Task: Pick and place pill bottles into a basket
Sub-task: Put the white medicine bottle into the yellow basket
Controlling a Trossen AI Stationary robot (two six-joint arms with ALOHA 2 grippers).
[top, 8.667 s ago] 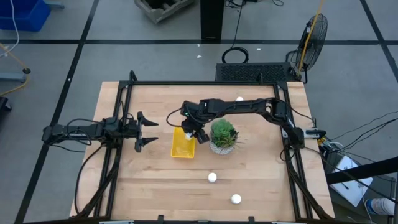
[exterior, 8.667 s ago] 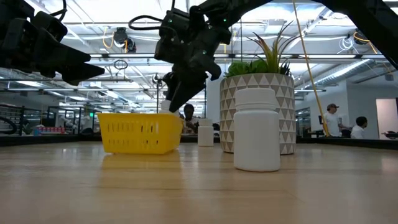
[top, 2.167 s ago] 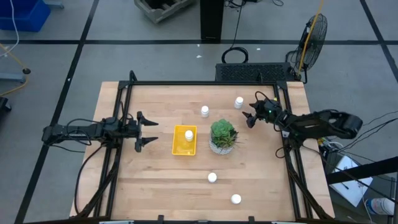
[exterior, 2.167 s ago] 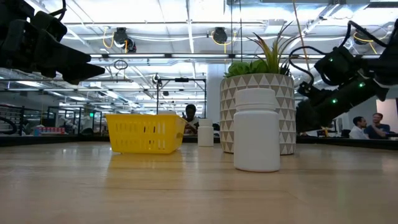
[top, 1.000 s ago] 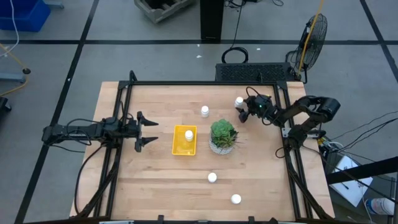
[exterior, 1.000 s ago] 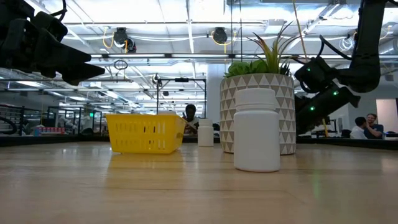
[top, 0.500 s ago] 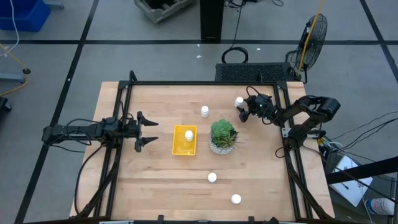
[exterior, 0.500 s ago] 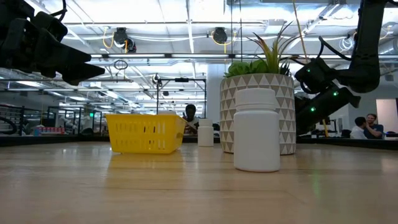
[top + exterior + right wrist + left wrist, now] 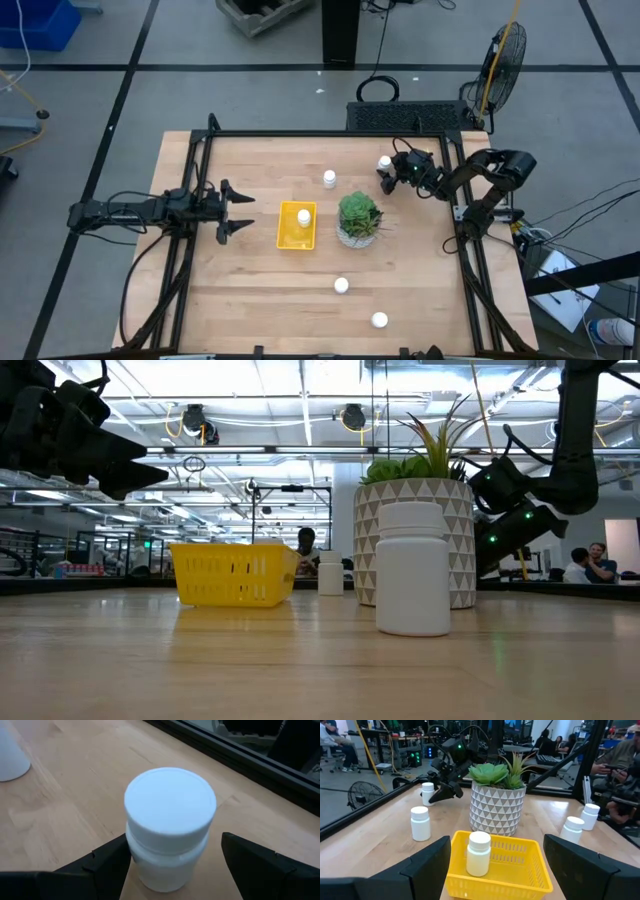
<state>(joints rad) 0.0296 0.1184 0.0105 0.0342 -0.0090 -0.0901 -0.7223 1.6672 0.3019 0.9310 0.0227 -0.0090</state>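
The right gripper (image 9: 387,178) is out at the far right part of the table (image 9: 250,300), low over the wood, with its jaws spread wide. A pill bottle (image 9: 169,825) stands upright between the two fingers (image 9: 260,865), close in front of the gripper. From the right wrist view there seems to be a thin gap on each side of it, though I can't be sure the nearer finger isn't brushing the bottle's shoulder. It rests on the table, not lifted.

Off to the left of those jaws, another bottle (image 9: 329,179) stands alone on the wood, and just past it toward the table's middle sits the potted plant (image 9: 359,217). The yellow basket (image 9: 297,238) lies just beside the plant, on the side away from the right gripper, with one bottle in the basket (image 9: 479,853) standing upright inside.

The left gripper (image 9: 243,212) hangs above the table's left side, jaws also wide and holding nothing. The basket lies straight ahead of its opening, a short way off.

Two more bottles stand toward the near edge, well apart from both grippers: one (image 9: 341,285) below the plant, the other (image 9: 379,320) nearer the front edge.

People (image 9: 588,563) sit in the room beyond the table.
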